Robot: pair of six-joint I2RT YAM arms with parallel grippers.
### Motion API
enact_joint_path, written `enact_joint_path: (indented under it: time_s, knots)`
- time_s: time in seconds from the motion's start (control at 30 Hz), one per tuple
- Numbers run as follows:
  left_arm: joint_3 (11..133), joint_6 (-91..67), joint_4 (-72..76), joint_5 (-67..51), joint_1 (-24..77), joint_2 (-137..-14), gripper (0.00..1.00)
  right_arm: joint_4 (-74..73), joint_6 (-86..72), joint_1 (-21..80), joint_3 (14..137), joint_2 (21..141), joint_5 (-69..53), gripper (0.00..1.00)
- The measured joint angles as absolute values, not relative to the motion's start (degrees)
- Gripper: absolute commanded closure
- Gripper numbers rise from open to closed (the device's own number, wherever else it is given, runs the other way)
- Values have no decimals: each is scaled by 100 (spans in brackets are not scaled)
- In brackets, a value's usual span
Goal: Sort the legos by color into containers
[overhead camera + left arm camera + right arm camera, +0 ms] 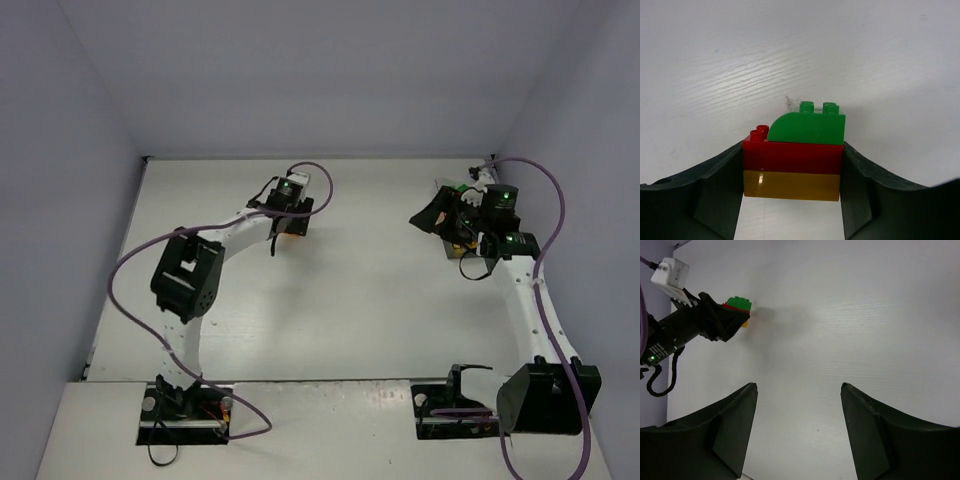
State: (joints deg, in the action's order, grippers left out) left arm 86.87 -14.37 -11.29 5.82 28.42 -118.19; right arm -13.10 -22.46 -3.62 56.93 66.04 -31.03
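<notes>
The left gripper (792,150) clamps a green, red and yellow brick stack (790,172) over the white table (865,315), while the right gripper (799,390) holds its fingers wide apart.

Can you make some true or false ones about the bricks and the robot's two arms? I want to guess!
1. The left fingers grip a stack of three bricks. True.
2. The green brick is at the bottom of the stack. False: it sits on top, with the red brick under it and the yellow brick lowest.
3. The right fingers are holding a brick. False: they are open, with only the table showing between them.
4. The green brick has one rounded corner. True.
</notes>
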Motion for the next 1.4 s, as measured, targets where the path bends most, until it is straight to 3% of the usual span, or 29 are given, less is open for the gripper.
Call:
enact_joint_path:
  time_s: [0.2, 0.47, 0.97, 1.03, 1.17, 1.4]
  knots:
    - [6858, -429, 121, -642, 2862, -9642, 100, -1264, -2368, 572, 6289, 7155, -3470, 36]
    - [5424, 902, 1028, -2285, 3098, -7406, 100, -939, -2663, 1835, 7000, 7891, -3872, 36]
    - [4893, 1608, 930, -2965, 3177, -6584, 100, -609, -2812, 3124, 7461, 8764, -4357, 37]
    - [4893, 1608, 928, -2980, 3177, -6580, 100, -574, -2829, 3168, 7461, 8785, -4388, 44]
    - [4893, 1610, 928, -2982, 3177, -6556, 100, -519, -2845, 3199, 7461, 8790, -4399, 82]
    - [4803, 1619, 1020, -2974, 3177, -6510, 100, -502, -2943, 3214, 7450, 8777, -4333, 99]
